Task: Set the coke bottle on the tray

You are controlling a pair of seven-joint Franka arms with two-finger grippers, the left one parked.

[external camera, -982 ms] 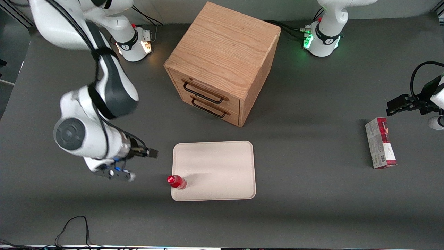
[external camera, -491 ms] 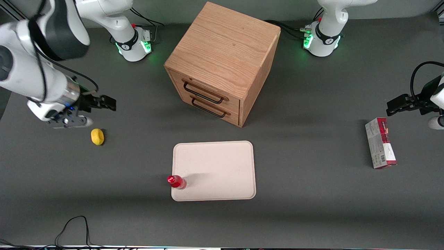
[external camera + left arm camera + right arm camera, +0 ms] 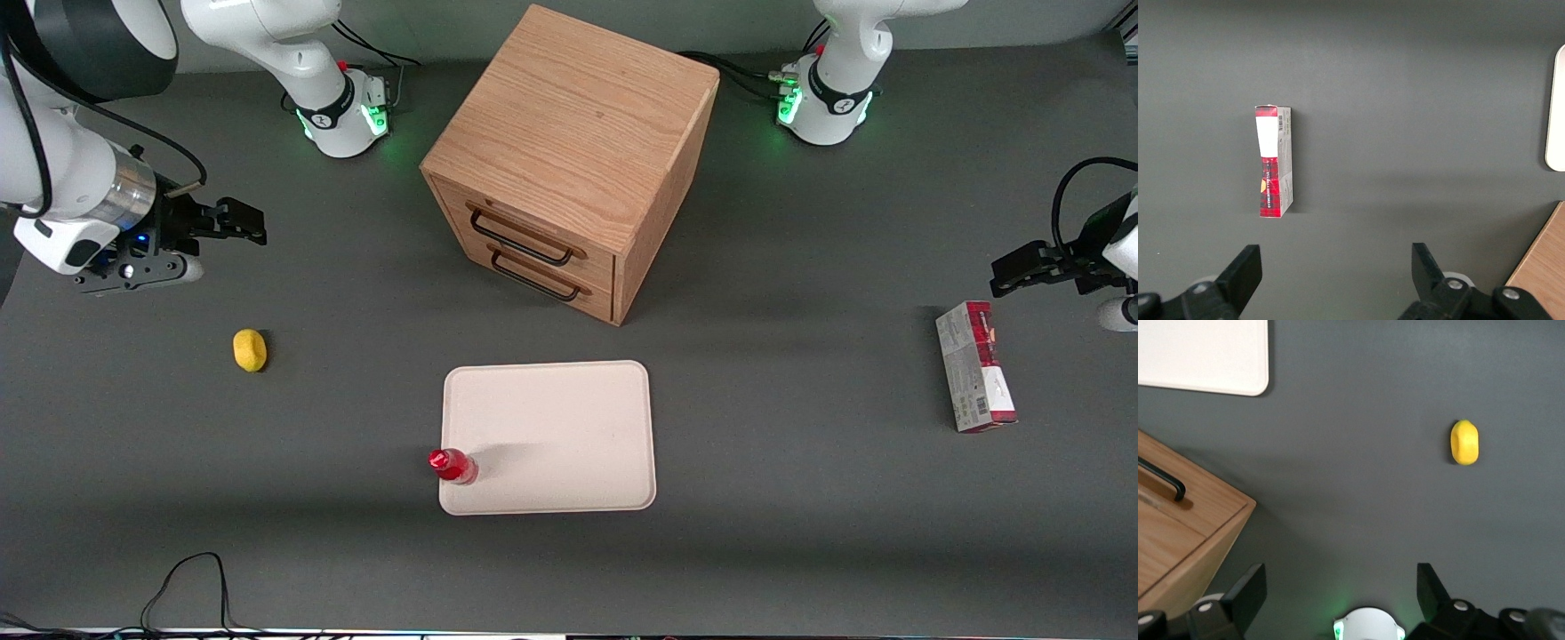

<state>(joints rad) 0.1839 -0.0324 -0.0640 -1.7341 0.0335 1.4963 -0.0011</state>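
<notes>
The small red coke bottle (image 3: 452, 465) stands upright on the cream-white tray (image 3: 560, 427), at the tray's corner nearest the front camera on the working arm's side. A corner of the tray also shows in the right wrist view (image 3: 1205, 353). My right gripper (image 3: 240, 222) is open and empty, raised well away from the tray toward the working arm's end of the table; it also shows in the right wrist view (image 3: 1341, 593) with its jaws wide apart. The bottle does not show in the wrist views.
A yellow lemon (image 3: 250, 349) lies on the table between the gripper and the tray; it shows in the right wrist view too (image 3: 1464, 442). A wooden two-drawer cabinet (image 3: 569, 160) stands farther from the front camera than the tray. A red-and-grey carton (image 3: 975, 366) lies toward the parked arm's end.
My right arm has drawn away from the bottle, rising and moving toward its own end of the table, which uncovered the lemon. The bottle has stayed on the tray.
</notes>
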